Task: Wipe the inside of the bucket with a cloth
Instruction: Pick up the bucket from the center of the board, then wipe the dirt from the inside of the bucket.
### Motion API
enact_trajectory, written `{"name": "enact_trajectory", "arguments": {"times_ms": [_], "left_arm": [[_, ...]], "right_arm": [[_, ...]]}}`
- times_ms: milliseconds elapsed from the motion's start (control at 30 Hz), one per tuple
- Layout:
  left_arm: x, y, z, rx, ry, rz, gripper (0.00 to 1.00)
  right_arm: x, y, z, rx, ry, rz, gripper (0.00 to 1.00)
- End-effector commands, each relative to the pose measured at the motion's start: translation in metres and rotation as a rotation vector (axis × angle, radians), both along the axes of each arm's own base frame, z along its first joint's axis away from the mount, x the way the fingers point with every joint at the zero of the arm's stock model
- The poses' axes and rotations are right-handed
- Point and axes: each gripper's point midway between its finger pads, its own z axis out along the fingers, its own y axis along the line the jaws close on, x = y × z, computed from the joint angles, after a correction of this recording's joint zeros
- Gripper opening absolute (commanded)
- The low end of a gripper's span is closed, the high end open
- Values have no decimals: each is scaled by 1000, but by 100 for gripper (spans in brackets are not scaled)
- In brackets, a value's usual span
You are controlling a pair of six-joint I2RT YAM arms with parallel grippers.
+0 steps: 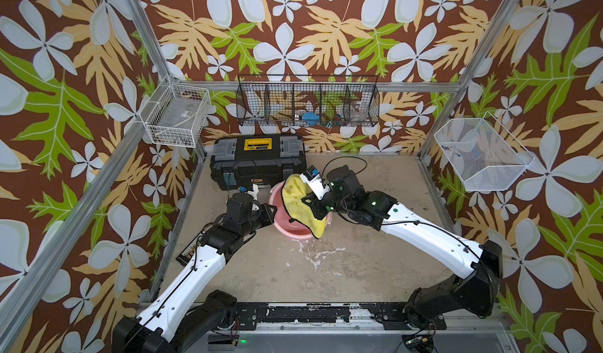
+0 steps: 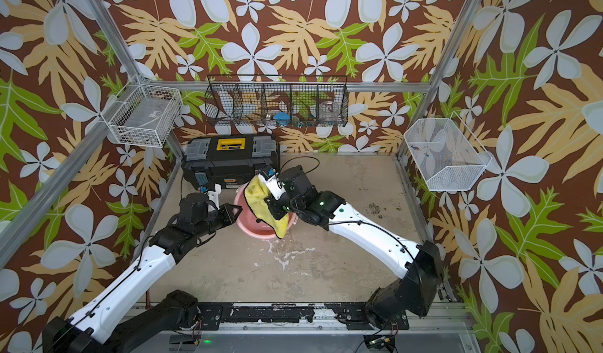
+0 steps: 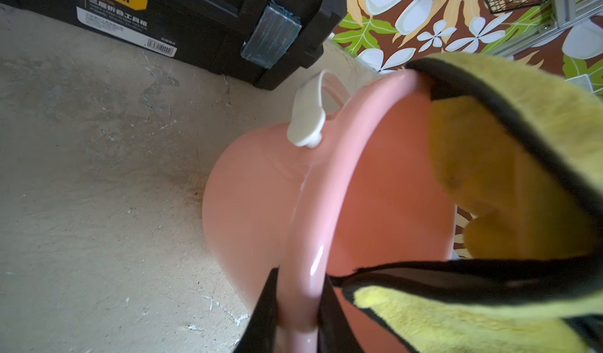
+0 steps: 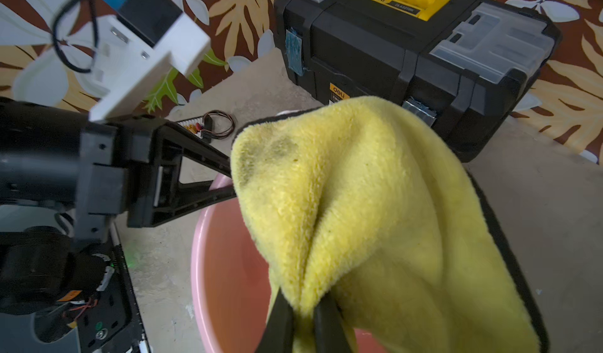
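The pink bucket [image 1: 287,228] [image 2: 253,228] stands on the floor in front of the toolbox. My left gripper [image 1: 272,209] [image 3: 300,274] is shut on its rim [image 3: 313,204], one finger outside the wall and one inside. The yellow cloth [image 1: 295,191] [image 2: 257,191] [image 4: 359,204] hangs over the bucket's mouth, and its black-trimmed lower edge [image 3: 456,269] reaches inside. My right gripper [image 1: 312,204] [image 4: 301,299] is shut on a bunched fold of the cloth above the bucket. The cloth hides part of the bucket's inside.
A black-and-yellow toolbox [image 1: 257,159] [image 4: 408,41] sits just behind the bucket, against the back wall. Wire baskets hang on the walls: white [image 1: 176,116] at left, black [image 1: 308,101] at the back, white [image 1: 479,154] at right. White stains [image 1: 313,256] mark the floor.
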Motion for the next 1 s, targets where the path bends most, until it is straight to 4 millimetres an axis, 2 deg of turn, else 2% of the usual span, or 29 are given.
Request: {"name": "enact_trajectory", "arguments": {"times_ms": [0, 100, 267, 533, 767, 833, 967], "left_arm": [[6, -2, 23, -27, -102, 0, 0], [3, -3, 24, -40, -111, -9, 0], [-1, -7, 24, -71, -109, -30, 0], [-8, -11, 43, -126, -156, -51, 0], [-12, -9, 43, -137, -152, -45, 0], [-11, -7, 47, -132, -165, -39, 0], [-12, -10, 54, -127, -198, -65, 0]], "right_arm": [[20, -7, -11, -102, -109, -101, 0], [23, -4, -23, -151, -144, -126, 0], [33, 2, -32, -211, -206, -165, 0], [44, 12, -82, -323, -161, -151, 0], [43, 20, -94, -306, -129, -138, 0], [43, 16, -103, -353, -123, -141, 0], [50, 3, -133, -484, -120, -162, 0]]}}
